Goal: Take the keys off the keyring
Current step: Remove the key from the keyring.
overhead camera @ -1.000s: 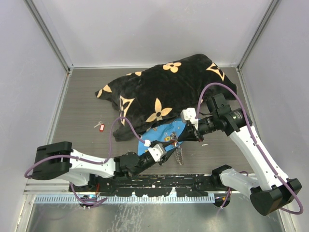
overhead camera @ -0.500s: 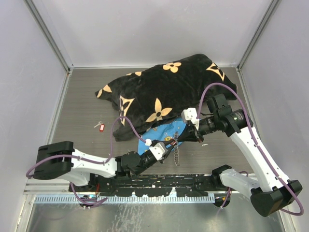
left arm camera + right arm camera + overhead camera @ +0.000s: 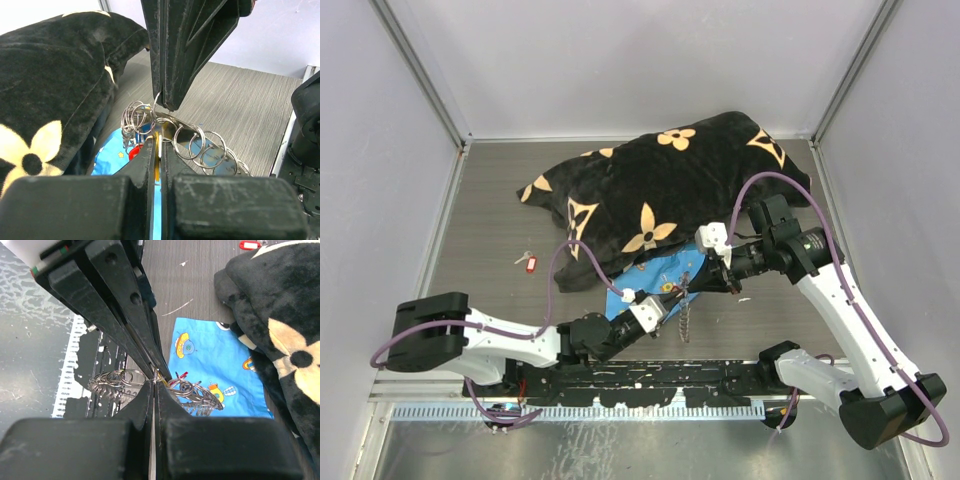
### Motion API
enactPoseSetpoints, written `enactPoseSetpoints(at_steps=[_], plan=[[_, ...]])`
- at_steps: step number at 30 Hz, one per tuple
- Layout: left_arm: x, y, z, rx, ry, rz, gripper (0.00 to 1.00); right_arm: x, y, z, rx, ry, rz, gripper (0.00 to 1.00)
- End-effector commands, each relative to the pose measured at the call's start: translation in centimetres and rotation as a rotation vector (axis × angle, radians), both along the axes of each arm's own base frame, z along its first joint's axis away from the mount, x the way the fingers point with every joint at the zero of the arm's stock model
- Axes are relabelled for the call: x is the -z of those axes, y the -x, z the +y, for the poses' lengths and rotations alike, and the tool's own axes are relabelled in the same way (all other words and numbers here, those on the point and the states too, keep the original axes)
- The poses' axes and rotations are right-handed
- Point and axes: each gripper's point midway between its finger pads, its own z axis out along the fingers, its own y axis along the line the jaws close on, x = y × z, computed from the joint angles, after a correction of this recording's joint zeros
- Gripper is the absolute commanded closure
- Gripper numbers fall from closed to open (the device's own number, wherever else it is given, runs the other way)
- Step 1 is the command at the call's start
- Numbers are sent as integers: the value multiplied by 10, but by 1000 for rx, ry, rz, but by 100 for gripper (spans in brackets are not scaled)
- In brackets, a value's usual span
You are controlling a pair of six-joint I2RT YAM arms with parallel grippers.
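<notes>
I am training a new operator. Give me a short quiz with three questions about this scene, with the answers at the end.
1. True or false: the left gripper and the right gripper are both open.
2. The small patterned cloth is: A blue, B green, C white.
3. Fill in: the lone red-headed key lies on the table on the ____ arm's side.
Key: 1 false; 2 A; 3 left.

Clamped on the keyring (image 3: pixel 119 379), the right end effector (image 3: pixel 153 388) meets the left end effector (image 3: pixel 158 371) above blue cloth (image 3: pixel 220 352)
</notes>
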Motion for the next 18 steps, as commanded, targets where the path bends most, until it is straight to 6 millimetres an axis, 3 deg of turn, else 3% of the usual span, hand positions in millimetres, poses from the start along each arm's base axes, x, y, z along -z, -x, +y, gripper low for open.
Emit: enactPoseSetpoints(at_steps=[1,5,18], plan=[[-33,4,10,10,52,-38,100,-9,-8,-2,24,-8,-86,99],[-38,10,17,46,-19,-63,100,-2,-12,-7,18,32,-148,99],[-44,15,6,104,-189,-166,100,4,-6,-7,-34,45,-195,99]])
